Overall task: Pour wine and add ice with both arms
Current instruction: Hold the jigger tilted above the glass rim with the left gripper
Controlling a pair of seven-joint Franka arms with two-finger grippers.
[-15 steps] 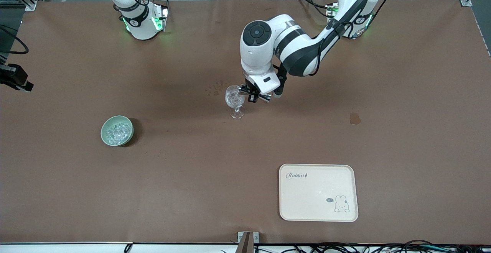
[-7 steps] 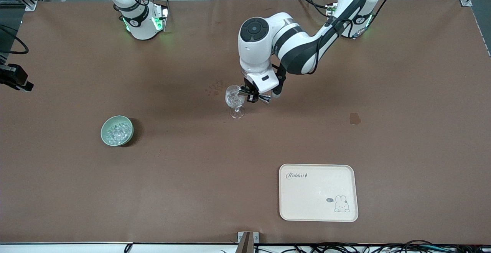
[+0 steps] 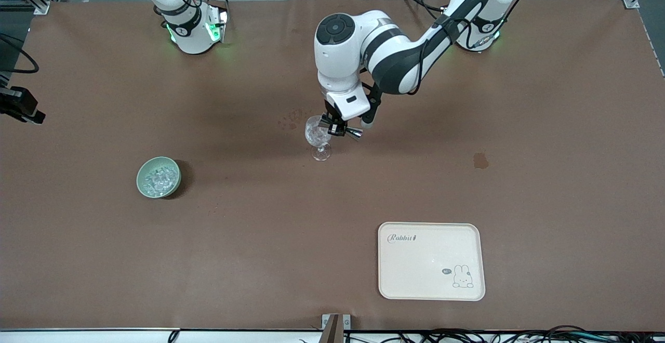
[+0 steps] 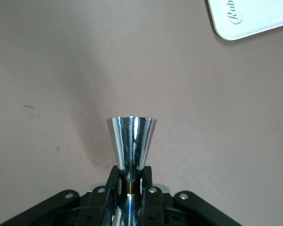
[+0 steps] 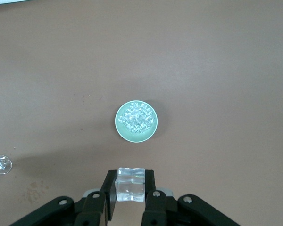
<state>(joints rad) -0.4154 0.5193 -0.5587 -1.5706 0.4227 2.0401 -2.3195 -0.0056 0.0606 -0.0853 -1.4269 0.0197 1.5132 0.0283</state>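
My left gripper (image 3: 336,127) is shut on the waist of the small silvery jigger (image 3: 347,132) and holds it tipped on its side, one end at the rim of the clear stemmed glass (image 3: 317,136). The glass stands mid-table. In the left wrist view the jigger (image 4: 131,139) sticks out from between the closed fingers (image 4: 114,181). The wine itself does not show. My right gripper (image 5: 130,189) is shut on one clear ice cube (image 5: 130,184), high over the pale green bowl (image 5: 118,126) of ice (image 5: 137,118). The bowl (image 3: 175,172) stands toward the right arm's end. The right gripper is at the left edge of the front view.
A cream tray (image 3: 431,261) with a rabbit print lies near the front camera's edge, toward the left arm's end; its corner shows in the left wrist view (image 4: 254,16). A dark stain (image 3: 480,160) marks the brown cover. The glass also shows in the right wrist view (image 5: 2,164).
My left arm has shifted slightly toward the right arm's end, carrying the jigger a little farther over the glass. The bowl, glass and tray have not moved.
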